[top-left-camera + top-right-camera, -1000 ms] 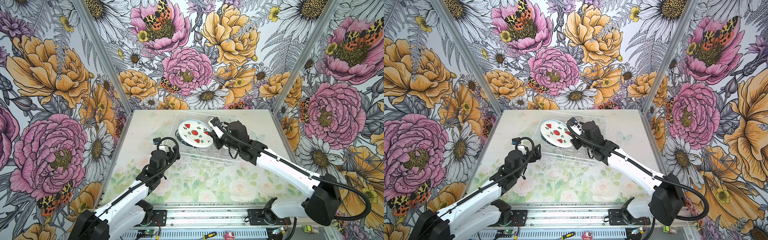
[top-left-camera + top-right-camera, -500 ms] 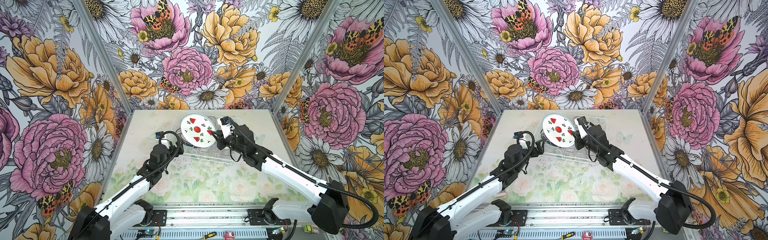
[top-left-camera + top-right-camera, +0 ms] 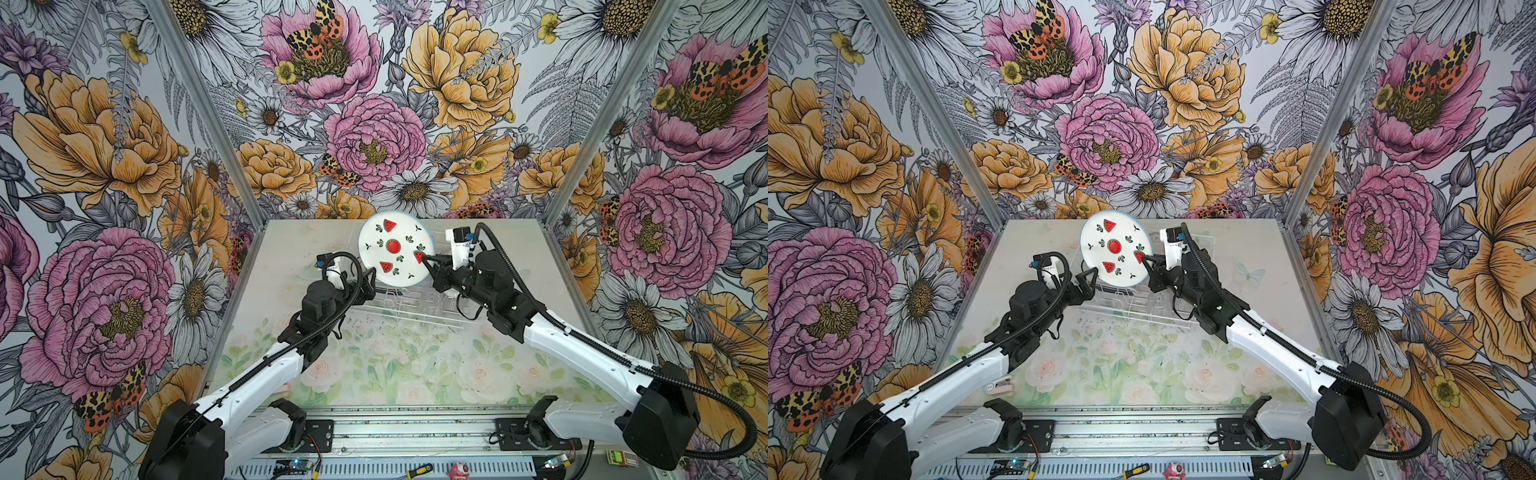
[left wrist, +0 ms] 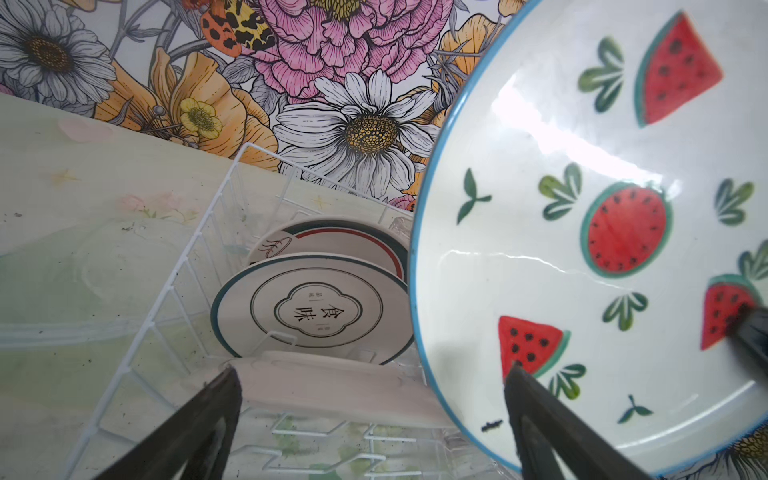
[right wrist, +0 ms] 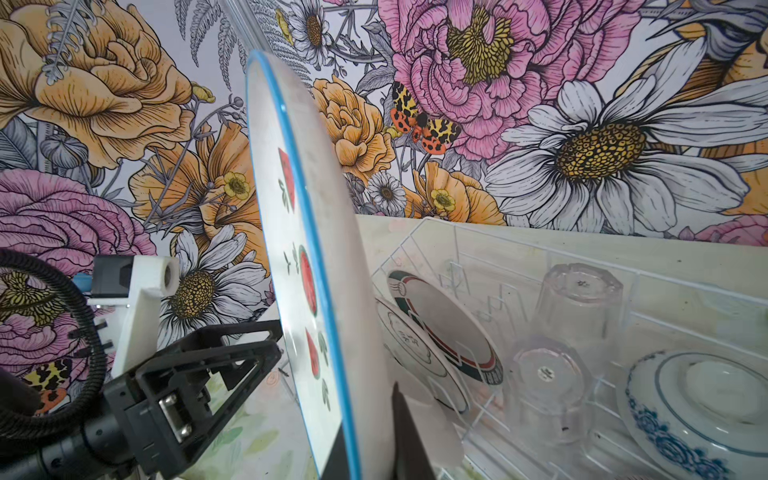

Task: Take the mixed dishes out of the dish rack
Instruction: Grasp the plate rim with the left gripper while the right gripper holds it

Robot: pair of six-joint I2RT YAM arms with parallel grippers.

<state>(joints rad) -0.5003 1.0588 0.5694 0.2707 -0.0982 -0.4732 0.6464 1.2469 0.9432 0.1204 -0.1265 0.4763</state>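
My right pincer (image 3: 424, 259) is clamped on the rim of one watermelon plate (image 3: 392, 249), holding it upright above the dish rack (image 4: 199, 249). My left pincer (image 3: 1087, 284) is spread wide just beside the plate's lower edge. In the rack I count two rimmed plates (image 4: 316, 309), another white dish, two upside-down tumblers (image 5: 577, 303) and one blue-patterned bowl (image 5: 685, 399).

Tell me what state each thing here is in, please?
Rack: holding dishes.
Watermelon plate: held up, on edge.
Right pincer: shut on that plate's rim.
Left pincer: open, empty.
Racked plates: standing on edge.
Glasses: upside down.
Patterned bowl: bottom showing.
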